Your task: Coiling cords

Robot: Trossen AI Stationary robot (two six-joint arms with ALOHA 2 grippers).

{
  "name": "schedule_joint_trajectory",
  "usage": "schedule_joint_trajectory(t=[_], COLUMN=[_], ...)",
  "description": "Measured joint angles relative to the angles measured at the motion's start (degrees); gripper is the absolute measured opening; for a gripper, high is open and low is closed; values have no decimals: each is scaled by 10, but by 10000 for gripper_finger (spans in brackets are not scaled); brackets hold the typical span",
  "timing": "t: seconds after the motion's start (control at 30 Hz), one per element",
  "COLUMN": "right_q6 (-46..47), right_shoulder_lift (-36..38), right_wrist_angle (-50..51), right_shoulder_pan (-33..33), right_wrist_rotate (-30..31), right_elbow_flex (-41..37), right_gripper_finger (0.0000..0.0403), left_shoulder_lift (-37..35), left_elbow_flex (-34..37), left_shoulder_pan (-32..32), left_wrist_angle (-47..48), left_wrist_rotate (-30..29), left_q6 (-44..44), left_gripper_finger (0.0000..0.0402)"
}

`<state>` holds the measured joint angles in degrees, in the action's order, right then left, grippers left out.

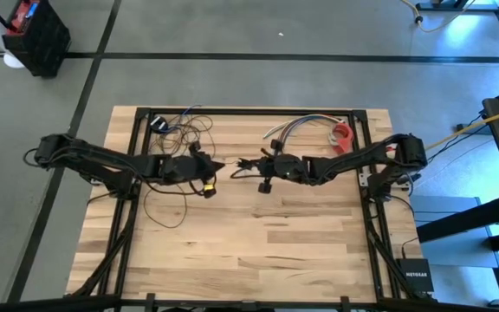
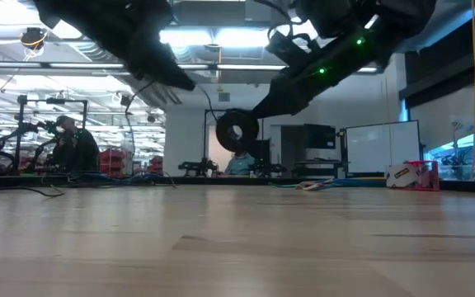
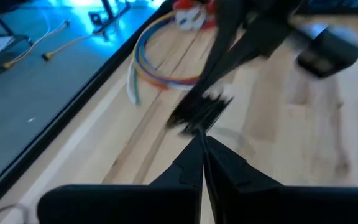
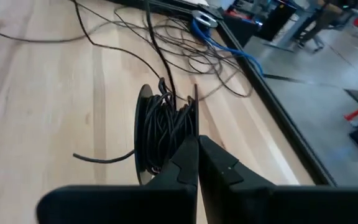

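The cord is a thin black wire. Part of it is wound into a round coil [image 2: 237, 129] that hangs above the table's middle with my right gripper [image 4: 197, 146] shut on it. The rest lies in loose loops [image 1: 183, 128] on the wood at the far left. My left gripper [image 1: 222, 165] is shut and points at the coil from the table's left, its tip a short way from it. A strand [image 2: 207, 101] runs from that tip to the coil. My left gripper seems to pinch a single strand of the cord [image 2: 201, 89] at its fingertips, coming from the table's left and slanting slightly down. The strand runs on to the coil. The shut fingers hide the place of contact in its own wrist view. My right gripper pinches the rim of the spool that holds the coil between its two fingers, coming from the table's right and slanting slightly down. The coil stands on edge, lifted clear of the table. A free wire end [image 4: 101, 158] sticks out of its side.
A short bundle of multicoloured wires [image 1: 297, 128] and a red-and-white item [image 1: 343, 134] lie at the far right. A small round spool with blue wire sits by the loose loops. One cord loop [image 1: 167, 212] trails under the left arm. Bare wood fills the near half.
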<state>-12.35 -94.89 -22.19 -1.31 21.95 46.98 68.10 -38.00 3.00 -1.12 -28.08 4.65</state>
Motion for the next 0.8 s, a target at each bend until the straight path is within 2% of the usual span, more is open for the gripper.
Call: schedule_joint_trajectory(t=[0.1,0.3,0.43,0.8], right_q6=[3,7,19,23], right_shoulder_lift=[-13,-34,-47,-47], right_wrist_angle=[-26,-80,-79,-83], right_shoulder_pan=[-8,-7,-7,-20], right_wrist_rotate=[-26,-31,-31,-45], right_elbow_flex=[0,4,31,62], right_gripper_finger=[5,5,5,5], left_shoulder_lift=[9,44,85,189], left_elbow_flex=[0,0,0,0], left_shoulder_pan=[9,12,12,27], left_wrist_angle=[-41,-139,-208,-266], left_wrist_rotate=[0,0,0,16], left_q6=[4,5,2,29], left_gripper_finger=[5,5,5,5])
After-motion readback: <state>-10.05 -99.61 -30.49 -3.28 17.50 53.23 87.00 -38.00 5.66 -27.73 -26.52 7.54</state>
